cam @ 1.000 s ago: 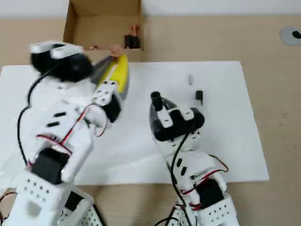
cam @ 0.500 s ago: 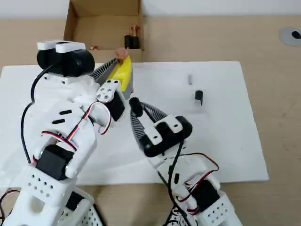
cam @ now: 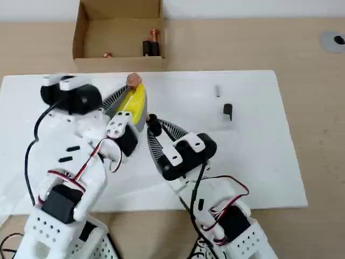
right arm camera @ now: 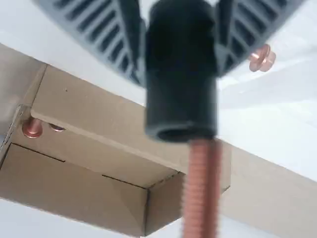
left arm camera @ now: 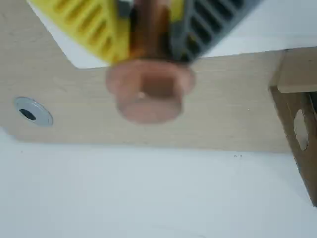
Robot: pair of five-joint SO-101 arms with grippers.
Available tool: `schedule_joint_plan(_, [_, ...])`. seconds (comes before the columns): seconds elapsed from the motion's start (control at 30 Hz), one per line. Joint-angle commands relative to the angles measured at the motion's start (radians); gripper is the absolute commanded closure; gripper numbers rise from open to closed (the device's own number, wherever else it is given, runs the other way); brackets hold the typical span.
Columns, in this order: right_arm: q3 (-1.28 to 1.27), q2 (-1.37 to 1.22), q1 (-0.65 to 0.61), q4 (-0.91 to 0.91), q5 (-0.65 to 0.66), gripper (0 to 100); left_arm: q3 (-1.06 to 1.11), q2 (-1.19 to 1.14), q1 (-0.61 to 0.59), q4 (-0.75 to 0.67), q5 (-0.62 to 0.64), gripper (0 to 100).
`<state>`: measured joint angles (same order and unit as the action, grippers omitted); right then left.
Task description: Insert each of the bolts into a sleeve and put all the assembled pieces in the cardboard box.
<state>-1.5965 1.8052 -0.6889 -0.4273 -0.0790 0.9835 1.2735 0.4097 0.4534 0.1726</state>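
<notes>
In the high view we see the cardboard box [cam: 78,32] on the desk [cam: 312,108] near its far edge, just beyond the far edge of the white sheet [cam: 259,172]. Inside it, against the wall nearest the sheet, sit two assembled pieces [cam: 151,46] and a small copper bit [cam: 108,54]. The left gripper [cam: 131,93], one finger yellow and one grey, pinches a bolt [cam: 133,80] whose copper head juts past the fingertips at the sheet's far edge, close to the box. The right gripper [cam: 156,131] is clamped on a black sleeve [cam: 152,120] just beside the left gripper, over the sheet's middle. A loose sleeve [cam: 227,111] stands well apart, toward the sheet's far right corner, with a slim grey piece [cam: 218,90] near it.

In the left wrist view the fingers [left arm camera: 89,25] press on the bolt's [left arm camera: 148,94] shank. Behind lie bare desk, a grey disc [left arm camera: 32,111] and a corner of the box [left arm camera: 297,124].

In the right wrist view grey fingers [right arm camera: 99,34] grip the sleeve [right arm camera: 181,84] on both sides. A threaded shank [right arm camera: 200,193] meets the rim of its open end; we cannot tell whether it has entered. The box [right arm camera: 99,183] lies behind, two copper heads [right arm camera: 32,127] at its wall.
</notes>
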Motion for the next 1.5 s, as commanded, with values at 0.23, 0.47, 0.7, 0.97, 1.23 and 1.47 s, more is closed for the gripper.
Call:
schedule_joint_plan(0.23, [0.012, 0.085, -0.016, 0.028, -0.006, 98.8, 0.061, 0.051, 0.012, -0.089, 0.005, 99])
schedule_joint_plan(0.47, [0.012, 0.085, -0.016, 0.028, -0.008, 98.8, 0.051, 0.045, 0.012, -0.16, 0.002, 99])
schedule_joint_plan(0.7, [0.012, 0.085, -0.016, 0.031, -0.009, 98.8, 0.051, 0.044, 0.012, -0.169, 0.005, 99])
schedule_joint_plan(0.97, [0.004, 0.085, -0.016, 0.104, -0.009, 98.8, 0.052, 0.044, 0.014, -0.167, 0.005, 99])
schedule_joint_plan(1.23, [0.004, 0.085, -0.016, 0.1, -0.009, 98.8, 0.052, 0.044, 0.04, -0.166, 0.0, 99])
schedule_joint_plan(1.47, [0.004, 0.085, -0.016, 0.1, -0.009, 98.8, 0.048, 0.05, 0.095, -0.167, -0.003, 99])
